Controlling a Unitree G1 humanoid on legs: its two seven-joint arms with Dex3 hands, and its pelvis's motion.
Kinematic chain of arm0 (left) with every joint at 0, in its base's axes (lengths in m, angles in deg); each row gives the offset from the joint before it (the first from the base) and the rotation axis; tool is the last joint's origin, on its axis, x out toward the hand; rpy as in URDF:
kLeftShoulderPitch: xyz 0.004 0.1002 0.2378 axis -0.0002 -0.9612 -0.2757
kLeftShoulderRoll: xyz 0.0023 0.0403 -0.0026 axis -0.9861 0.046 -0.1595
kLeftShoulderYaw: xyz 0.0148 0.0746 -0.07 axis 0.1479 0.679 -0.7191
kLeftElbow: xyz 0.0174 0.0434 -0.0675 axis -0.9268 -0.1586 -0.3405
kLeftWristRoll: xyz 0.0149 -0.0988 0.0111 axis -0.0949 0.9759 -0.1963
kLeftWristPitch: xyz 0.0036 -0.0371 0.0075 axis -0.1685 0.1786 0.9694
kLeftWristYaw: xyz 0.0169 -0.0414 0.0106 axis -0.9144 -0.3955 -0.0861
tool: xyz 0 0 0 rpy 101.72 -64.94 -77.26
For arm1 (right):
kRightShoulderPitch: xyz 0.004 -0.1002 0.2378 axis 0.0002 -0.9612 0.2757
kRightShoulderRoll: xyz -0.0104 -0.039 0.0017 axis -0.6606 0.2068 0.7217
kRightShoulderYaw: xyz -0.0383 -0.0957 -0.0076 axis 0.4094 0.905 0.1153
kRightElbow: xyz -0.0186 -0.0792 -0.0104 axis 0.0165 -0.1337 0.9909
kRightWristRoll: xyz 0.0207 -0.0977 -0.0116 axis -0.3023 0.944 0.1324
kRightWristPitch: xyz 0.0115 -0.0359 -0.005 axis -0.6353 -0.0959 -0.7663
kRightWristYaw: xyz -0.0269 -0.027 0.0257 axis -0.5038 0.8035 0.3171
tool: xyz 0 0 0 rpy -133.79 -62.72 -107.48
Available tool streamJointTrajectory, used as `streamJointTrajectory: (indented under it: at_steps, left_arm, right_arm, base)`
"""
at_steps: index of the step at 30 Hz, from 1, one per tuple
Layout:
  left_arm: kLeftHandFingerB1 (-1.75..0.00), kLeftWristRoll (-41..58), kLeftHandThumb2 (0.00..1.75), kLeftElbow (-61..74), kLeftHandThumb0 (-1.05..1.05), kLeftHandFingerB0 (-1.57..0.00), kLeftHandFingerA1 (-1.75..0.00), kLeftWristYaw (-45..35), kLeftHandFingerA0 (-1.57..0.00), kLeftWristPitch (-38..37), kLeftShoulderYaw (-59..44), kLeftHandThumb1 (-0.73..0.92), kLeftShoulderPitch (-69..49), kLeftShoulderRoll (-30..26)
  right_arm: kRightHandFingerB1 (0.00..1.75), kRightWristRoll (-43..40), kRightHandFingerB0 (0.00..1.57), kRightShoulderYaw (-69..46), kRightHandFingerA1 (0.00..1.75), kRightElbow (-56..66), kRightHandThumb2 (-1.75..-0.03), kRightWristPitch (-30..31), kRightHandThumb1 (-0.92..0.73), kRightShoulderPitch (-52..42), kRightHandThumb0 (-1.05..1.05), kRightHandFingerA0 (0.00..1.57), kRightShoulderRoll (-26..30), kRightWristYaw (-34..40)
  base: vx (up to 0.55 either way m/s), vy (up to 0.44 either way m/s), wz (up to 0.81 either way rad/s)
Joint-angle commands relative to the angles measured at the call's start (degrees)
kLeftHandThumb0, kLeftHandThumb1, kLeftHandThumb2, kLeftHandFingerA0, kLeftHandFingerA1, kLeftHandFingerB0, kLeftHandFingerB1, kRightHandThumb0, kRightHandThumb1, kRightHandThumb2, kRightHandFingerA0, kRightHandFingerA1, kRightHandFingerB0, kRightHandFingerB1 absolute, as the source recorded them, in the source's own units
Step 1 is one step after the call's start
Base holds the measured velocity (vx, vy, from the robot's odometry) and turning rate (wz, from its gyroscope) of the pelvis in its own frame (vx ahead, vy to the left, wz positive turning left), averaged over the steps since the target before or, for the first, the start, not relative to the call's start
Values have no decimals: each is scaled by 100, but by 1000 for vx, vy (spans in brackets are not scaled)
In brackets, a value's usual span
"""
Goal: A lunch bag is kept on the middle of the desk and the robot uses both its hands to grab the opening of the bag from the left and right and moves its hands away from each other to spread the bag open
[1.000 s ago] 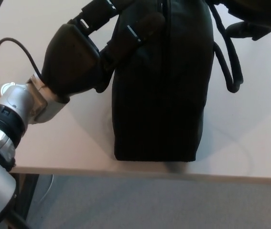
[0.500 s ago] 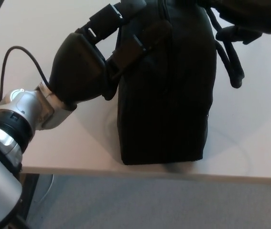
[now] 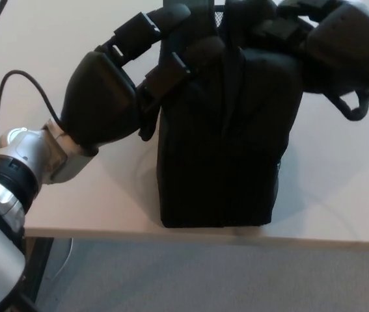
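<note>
black left hand (image 3: pixel 106 97) and right hand (image 3: pixel 330 42) both grasping the top of a black lunch bag (image 3: pixel 223 149) on a pale desk (image 3: pixel 47 39)

Left hand (image 3: pixel 106 97) was matte black w/ a bulky rounded palm shell and thick segmented fingers (image 3: pixel 146 27) showing small white marks at the joints. Its wrist was silver-grey metal w/ a black ring, and a thin black cable (image 3: pixel 16 81) looped off it. Right hand (image 3: pixel 330 42) was the same glossy-black rounded shell, grey cuff at frame edge.
</note>
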Motion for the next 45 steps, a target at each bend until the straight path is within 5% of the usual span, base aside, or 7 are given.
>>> streamJointTrajectory:
  at_steps: [1, 5, 6, 8, 15, 23, 45]
  left_arm:
    - [-70, 566, 70, -72, -36, -99, -101, -1199, -105, -321, -349, 34, -280, -287]
    - [-69, 642, 57, -145, -25, -110, -142, -1476, -95, -246, -462, 48, -364, -241]
    - [-105, 663, 58, -179, -22, -99, -144, -1518, -94, -203, -491, 51, -368, -230]
    - [-127, 629, 59, -259, -20, -93, -156, -1474, -89, -182, -485, 53, -401, -194]
    - [-58, 579, 54, -216, -25, -107, -108, -1817, -113, 65, -405, 47, -545, -147]
    - [-169, 929, 80, -158, -17, -75, -175, -1745, -84, -159, -606, 51, -986, 20]
    - [-125, 2257, 114, -54, -13, -91, -150, -1642, -94, -1146, -2328, 44, -2638, -49]
  right_arm:
    - [42, 86, 66, 82, 45, 21, -55, -165, -52, -340, -23, 78, 102, -126]
    - [54, 115, 85, 80, 73, 102, -57, -183, -56, -366, -27, 88, 112, 44]
    - [129, 180, 76, 104, 154, 64, -58, -147, -54, -350, -24, 75, 69, 304]
    - [141, 138, 70, 49, 167, 66, -55, -213, -56, -346, -24, 75, 28, 554]
    - [154, -13, 59, -63, 173, -149, -54, -411, -64, -233, -17, 71, -92, 671]
    - [119, -14, 81, -100, 138, -266, -79, -417, -46, -265, -28, 108, -231, 837]
    - [149, -994, 69, -1563, 164, -63, -59, -668, -65, -2522, -27, 77, -336, 1720]
  base:
    - [0, 0, 0]
    - [0, 0, 0]
    - [0, 0, 0]
    - [0, 0, 0]
    - [0, 0, 0]
    - [0, 0, 0]
    - [0, 0, 0]
